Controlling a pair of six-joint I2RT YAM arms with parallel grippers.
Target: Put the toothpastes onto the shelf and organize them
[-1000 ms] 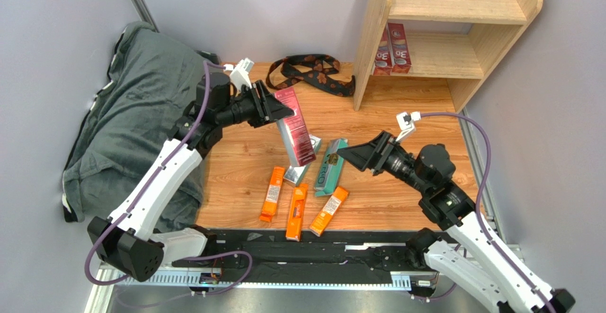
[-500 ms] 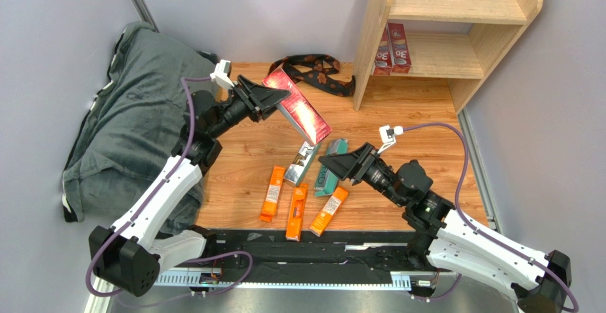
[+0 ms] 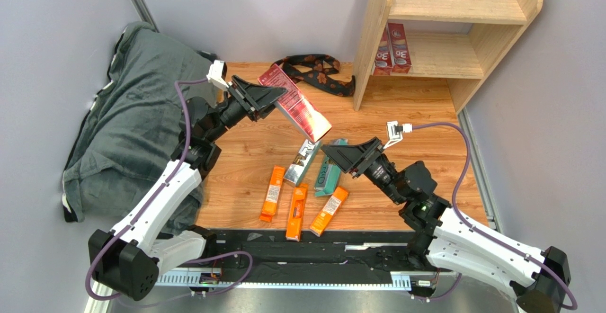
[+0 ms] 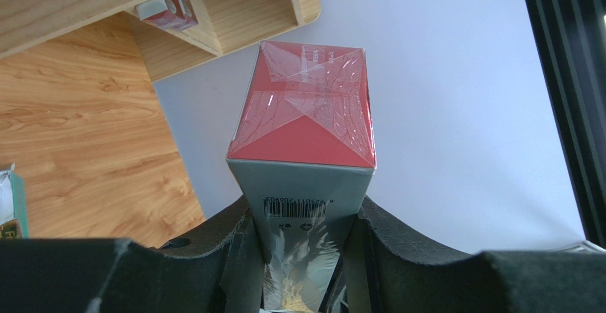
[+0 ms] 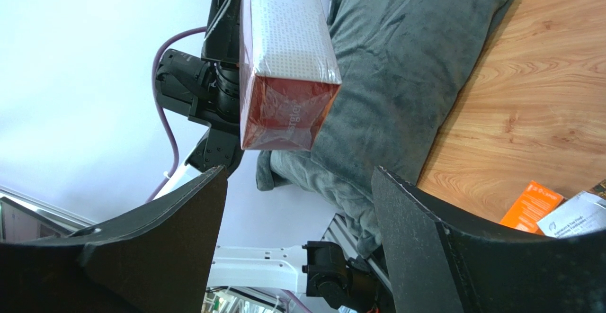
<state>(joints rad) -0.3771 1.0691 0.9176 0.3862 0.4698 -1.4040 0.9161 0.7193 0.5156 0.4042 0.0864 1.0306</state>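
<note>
My left gripper (image 3: 274,98) is shut on a dark red toothpaste box (image 3: 297,107) and holds it in the air, its free end pointing right; the left wrist view shows the fingers clamped on the box (image 4: 302,107). My right gripper (image 3: 333,155) is open and empty just below and right of that end, and the box (image 5: 284,107) shows beyond its jaws. Two dark red boxes (image 3: 392,49) stand on the lower tier of the wooden shelf (image 3: 372,36). On the table lie a silver-white box (image 3: 302,162), a teal box (image 3: 329,172) and three orange boxes (image 3: 272,194), (image 3: 297,212), (image 3: 328,211).
A black-and-brown patterned strap (image 3: 313,71) lies at the back of the table near the shelf. A grey cushion (image 3: 135,107) fills the left side. Grey walls close in on the left, back and right. A black rail (image 3: 306,245) runs along the near edge.
My left gripper lifted the dark red box off the table and swung its free end up to the right. My right gripper moved left and up towards that end.
</note>
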